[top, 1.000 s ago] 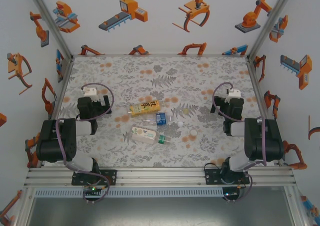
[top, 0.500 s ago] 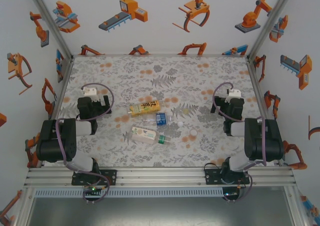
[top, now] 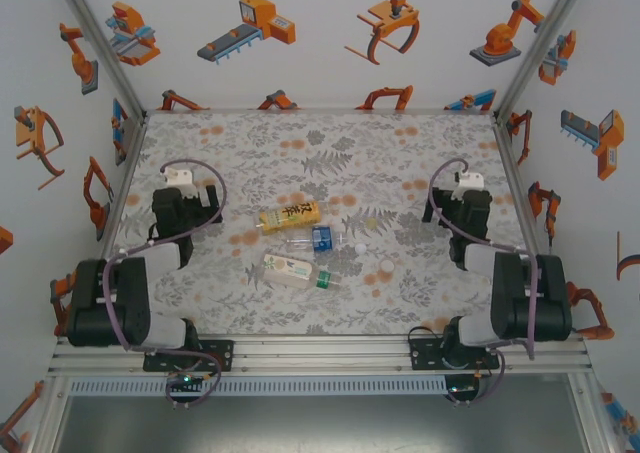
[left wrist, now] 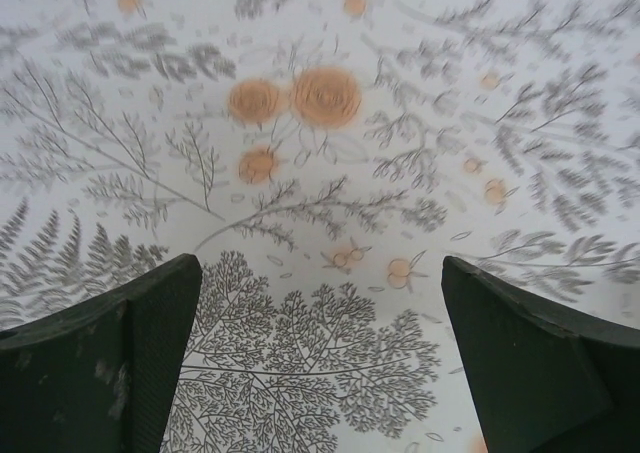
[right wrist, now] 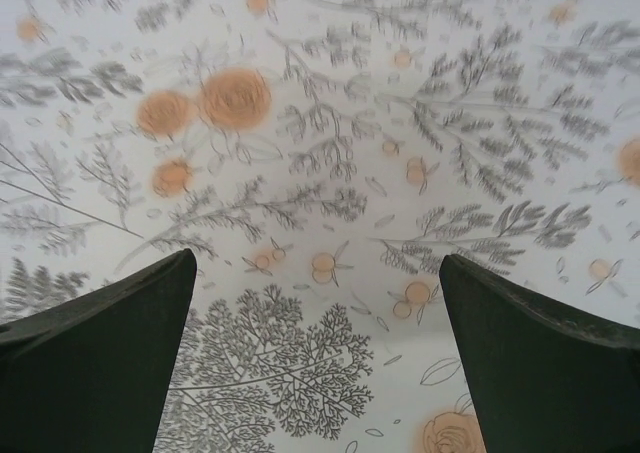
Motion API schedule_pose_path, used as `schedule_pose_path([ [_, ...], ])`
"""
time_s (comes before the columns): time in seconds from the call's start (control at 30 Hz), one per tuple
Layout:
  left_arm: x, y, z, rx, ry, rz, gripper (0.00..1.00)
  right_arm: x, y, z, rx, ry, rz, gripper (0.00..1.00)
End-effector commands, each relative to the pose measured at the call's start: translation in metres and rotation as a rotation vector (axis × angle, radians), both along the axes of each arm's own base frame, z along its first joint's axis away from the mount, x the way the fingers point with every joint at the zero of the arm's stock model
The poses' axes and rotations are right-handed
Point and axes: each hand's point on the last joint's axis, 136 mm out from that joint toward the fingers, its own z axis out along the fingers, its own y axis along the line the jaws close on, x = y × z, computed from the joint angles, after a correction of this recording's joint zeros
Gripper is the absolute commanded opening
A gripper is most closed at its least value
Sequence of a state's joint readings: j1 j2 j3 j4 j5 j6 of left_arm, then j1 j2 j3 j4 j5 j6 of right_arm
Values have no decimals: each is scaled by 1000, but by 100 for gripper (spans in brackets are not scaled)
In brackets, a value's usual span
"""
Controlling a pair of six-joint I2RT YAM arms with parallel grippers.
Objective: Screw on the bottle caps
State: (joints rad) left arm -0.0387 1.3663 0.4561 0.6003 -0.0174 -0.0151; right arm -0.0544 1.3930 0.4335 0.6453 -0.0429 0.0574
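While both arms sit folded at the near edge of the bench, the top view puts the left end effector [top: 178, 185] at about 9 o'clock of the bottle cluster and the right end effector [top: 467, 187] at about 3 o'clock. Both are well apart from the bottles and touch nothing. How wide their jaws stand cannot be read from above.

Three bottles lie on their sides in the middle of the floral mat [top: 350, 153]. The yellow-labelled bottle [top: 289, 215] is at 12 o'clock of the group and the clear bottle [top: 320, 239] with the blue label is just below it. The pale bottle [top: 298, 270] with the green-white label is at 6 o'clock. Two white caps [top: 361, 247] lie loose on the mat, one just beside the clear bottle's mouth at 3 o'clock and the other [top: 385, 264] near it at 4 o'clock.

Compared with half a second ago, both elbows have dropped toward the near edge and both end effectors have nudged slightly toward 12 o'clock. The bottles and caps lie as before.

From the left wrist, the two dark fingers [left wrist: 100, 363] stand wide apart at 7 and 5 o'clock, with bare mat between them and nothing held.

From the right wrist, the fingers [right wrist: 90, 353] are likewise spread wide over blurred mat, empty.
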Motion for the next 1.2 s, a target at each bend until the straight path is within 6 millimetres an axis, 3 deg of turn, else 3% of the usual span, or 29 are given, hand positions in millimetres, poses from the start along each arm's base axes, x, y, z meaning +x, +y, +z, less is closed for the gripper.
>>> schedule_pose_path([
  [0.0, -5, -5, 23, 2, 19, 6, 97, 0, 14, 32, 7, -10, 69, 95],
  [0.13, -17, -20, 37, -40, 115, -21, 97, -12, 42, 54, 52, 15, 171, 90],
  [0.27, -31, -37, 47, -90, 221, -65, 97, -37, 89, 63, 96, 56, 358, 85],
  [0.4, -52, -45, 49, -128, 378, -96, 97, -74, 147, 66, 75, 105, 590, 83],
  [0.5, -62, -57, 55, -168, 382, -160, 97, -106, 186, 64, 74, 147, 770, 79],
  [0.77, -71, -65, 64, -135, 284, -210, 97, -180, 259, 59, -8, 176, 1123, 73],
  [0.93, -71, -63, 68, -118, 280, -202, 97, -198, 289, 49, -129, 185, 1205, 73],
  [1.17, -73, -67, 78, -112, 230, -222, 97, -201, 323, 32, -201, 211, 1259, 75],
])
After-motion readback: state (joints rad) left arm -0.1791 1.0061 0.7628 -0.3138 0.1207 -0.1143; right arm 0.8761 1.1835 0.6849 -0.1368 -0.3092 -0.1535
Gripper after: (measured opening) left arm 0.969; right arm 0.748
